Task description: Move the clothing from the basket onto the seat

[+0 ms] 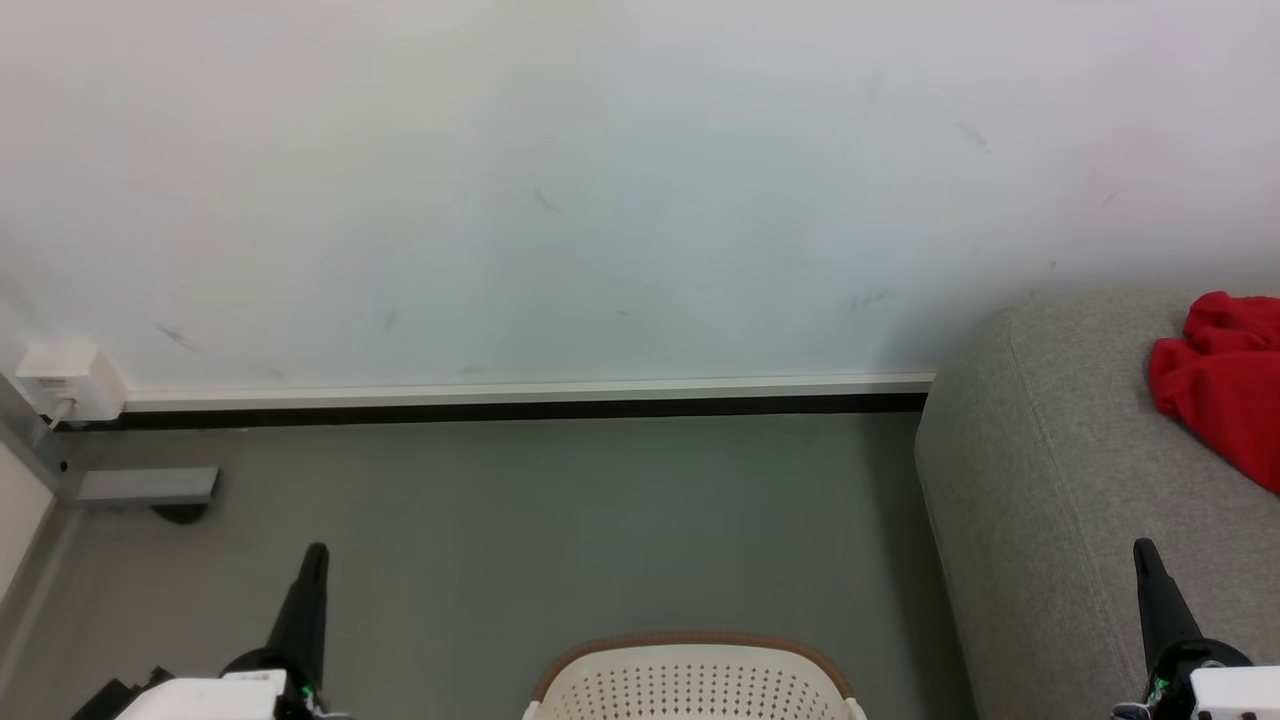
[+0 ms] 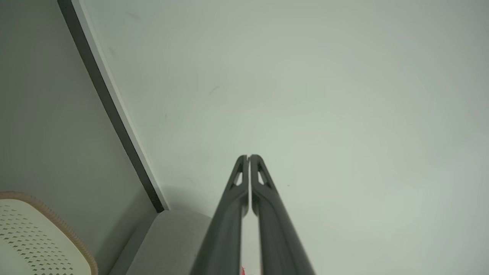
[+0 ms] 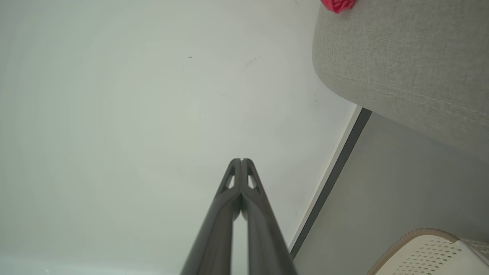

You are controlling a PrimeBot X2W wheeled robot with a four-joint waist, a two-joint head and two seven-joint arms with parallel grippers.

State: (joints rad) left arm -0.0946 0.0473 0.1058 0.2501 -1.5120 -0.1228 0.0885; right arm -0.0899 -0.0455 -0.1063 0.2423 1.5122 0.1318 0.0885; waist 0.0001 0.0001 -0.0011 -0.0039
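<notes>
Clothing lies on seat, well apart from basket. L pincer & R pincer both pressed together, empty. Prob. done: hold both low, don't snag fabric.

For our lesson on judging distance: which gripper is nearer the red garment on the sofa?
Right. The right gripper sits by the sofa, just below the red garment in the head view. The left gripper is on the far side of the basket, over the floor.
</notes>
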